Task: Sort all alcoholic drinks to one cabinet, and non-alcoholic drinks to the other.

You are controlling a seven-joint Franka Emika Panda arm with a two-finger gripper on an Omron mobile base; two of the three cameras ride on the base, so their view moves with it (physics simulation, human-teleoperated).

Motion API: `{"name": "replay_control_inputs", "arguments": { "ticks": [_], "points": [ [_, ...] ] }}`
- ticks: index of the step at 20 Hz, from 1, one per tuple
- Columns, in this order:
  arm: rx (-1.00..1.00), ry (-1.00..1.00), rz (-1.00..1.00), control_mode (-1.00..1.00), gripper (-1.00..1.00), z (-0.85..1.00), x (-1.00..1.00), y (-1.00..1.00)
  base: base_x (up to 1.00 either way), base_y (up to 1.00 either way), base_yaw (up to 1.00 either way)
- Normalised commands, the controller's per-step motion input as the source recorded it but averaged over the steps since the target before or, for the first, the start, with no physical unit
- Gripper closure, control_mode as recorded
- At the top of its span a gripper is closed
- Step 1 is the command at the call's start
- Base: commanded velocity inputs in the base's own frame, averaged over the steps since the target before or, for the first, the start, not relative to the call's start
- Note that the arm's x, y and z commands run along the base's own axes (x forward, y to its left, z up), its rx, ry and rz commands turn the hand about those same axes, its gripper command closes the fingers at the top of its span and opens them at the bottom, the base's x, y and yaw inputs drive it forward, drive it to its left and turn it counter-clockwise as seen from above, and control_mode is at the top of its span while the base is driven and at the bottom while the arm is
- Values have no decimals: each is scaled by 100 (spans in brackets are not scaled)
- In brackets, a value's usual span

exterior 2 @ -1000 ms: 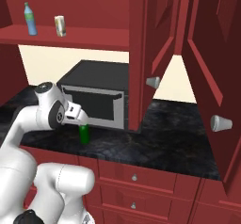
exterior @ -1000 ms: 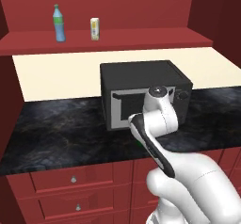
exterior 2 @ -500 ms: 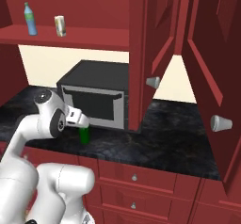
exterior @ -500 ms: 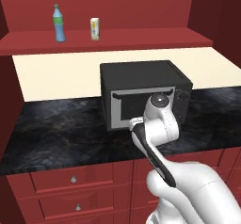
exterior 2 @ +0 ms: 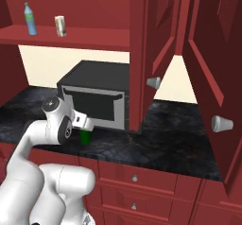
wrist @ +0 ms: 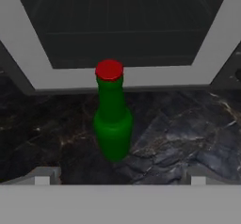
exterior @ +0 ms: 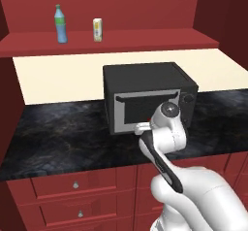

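1. The green bottle (wrist: 112, 119) with the red cap is standing up on the dark counter (exterior: 63, 138), just in front of the black microwave (exterior: 145, 91).
2. The gripper (wrist: 120, 178) is sitting wide open, with nothing in it, near the bottle.
3. The blue bottle (exterior: 60, 24) and the small carton (exterior: 97, 30) are standing near each other on the red shelf (exterior: 145, 43) above.

Green bottle (wrist: 112, 119) approach open — microwave (wrist: 122, 30) close behind (blocks overshoot).
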Motion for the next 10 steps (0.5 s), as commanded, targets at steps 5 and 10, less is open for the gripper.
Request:
{"name": "replay_control_inputs", "arguments": {
  "ticks": [5,10],
  "points": [
    [7,0,0,-100,-100,-1,34,0,0,0,0],
    [2,1,0,-100,-100,-18,29,0,0,0,0]
  ]
}}
